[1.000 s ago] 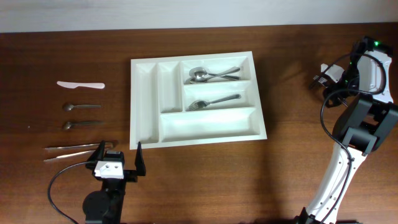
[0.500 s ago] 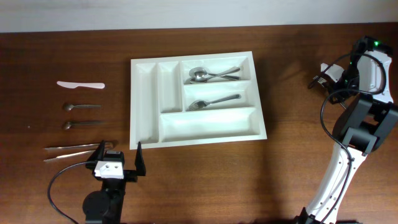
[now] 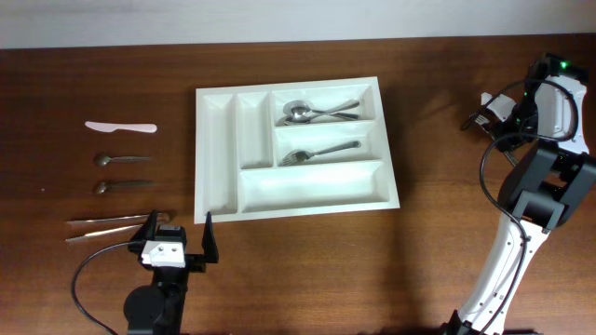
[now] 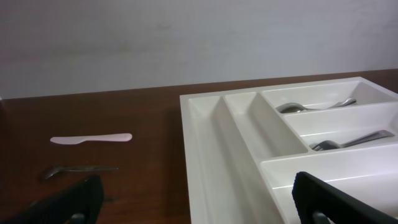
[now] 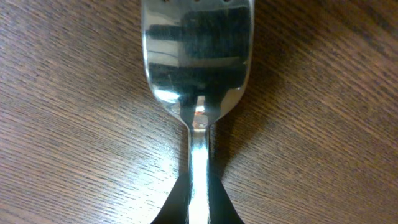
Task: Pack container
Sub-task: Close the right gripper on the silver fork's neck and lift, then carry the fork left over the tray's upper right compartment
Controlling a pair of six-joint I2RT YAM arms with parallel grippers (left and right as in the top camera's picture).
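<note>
My left gripper (image 3: 179,225) stands empty with its fingers spread wide, their tips visible in the left wrist view. It sits just off the lower left corner of the large white rectangular plastic cutlery tray (image 3: 312,186), which lies mid-way across the brown wooden table (image 3: 419,261). Well apart to the right, my right gripper (image 5: 198,208) pinches the neck of a shiny metal fork (image 5: 198,56). The tines are cropped and the handle is hidden.
</note>
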